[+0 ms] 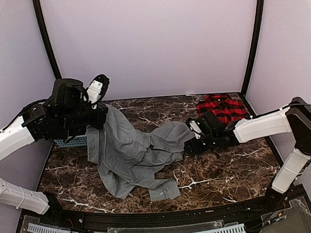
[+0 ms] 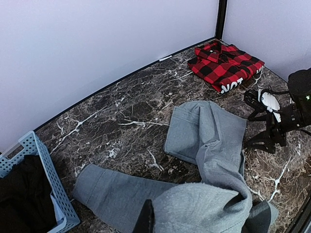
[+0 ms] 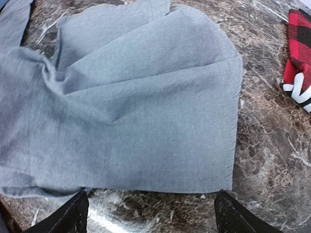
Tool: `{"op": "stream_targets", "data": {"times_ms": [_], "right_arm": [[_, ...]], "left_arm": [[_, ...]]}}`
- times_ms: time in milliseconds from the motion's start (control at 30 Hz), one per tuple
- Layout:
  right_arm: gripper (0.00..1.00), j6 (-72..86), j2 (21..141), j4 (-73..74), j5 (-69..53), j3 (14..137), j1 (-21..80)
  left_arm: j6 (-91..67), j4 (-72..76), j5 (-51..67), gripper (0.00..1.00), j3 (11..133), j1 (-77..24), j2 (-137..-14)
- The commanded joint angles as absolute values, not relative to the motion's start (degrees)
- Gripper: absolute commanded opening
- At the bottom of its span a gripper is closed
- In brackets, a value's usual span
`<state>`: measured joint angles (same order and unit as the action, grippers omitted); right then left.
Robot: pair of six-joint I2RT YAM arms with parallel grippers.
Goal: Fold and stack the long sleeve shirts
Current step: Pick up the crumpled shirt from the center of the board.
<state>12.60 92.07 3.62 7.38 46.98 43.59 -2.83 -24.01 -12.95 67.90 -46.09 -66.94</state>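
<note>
The grey long sleeve shirt lies crumpled across the middle of the table, one sleeve stretched to the left. My left gripper is shut on an edge of it and holds that part raised near the back left. In the left wrist view the cloth bunches over the gripper. My right gripper is open and low over the table, just short of the grey shirt's straight right hem, nothing between its fingers. The red-and-black plaid shirt lies folded at the back right corner, white lettering along one edge.
A light blue perforated basket stands at the left edge behind my left arm, with dark cloth inside it. Pale walls close in the back and both sides. The plaid shirt lies just behind my right gripper.
</note>
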Motion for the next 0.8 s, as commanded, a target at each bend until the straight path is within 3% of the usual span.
{"op": "stream_targets", "data": {"times_ms": [0, 267, 767], "right_arm": [[0.85, 13.71, 94.58, 7.85, 12.81, 51.75, 42.98], [0.87, -0.25, 93.13, 7.74, 6.32, 50.68, 42.98], [0.83, -9.98, 98.29, -0.44, 13.11, 49.83, 42.98]], "left_arm": [[-3.94, -21.72, -12.81, 0.0, 64.85, -45.45, -64.84], [-3.44, -21.97, -9.95, 0.0, 64.4, -43.23, -66.05], [-2.77, -22.99, -4.34, 0.0, 65.75, -38.91, -65.86]]}}
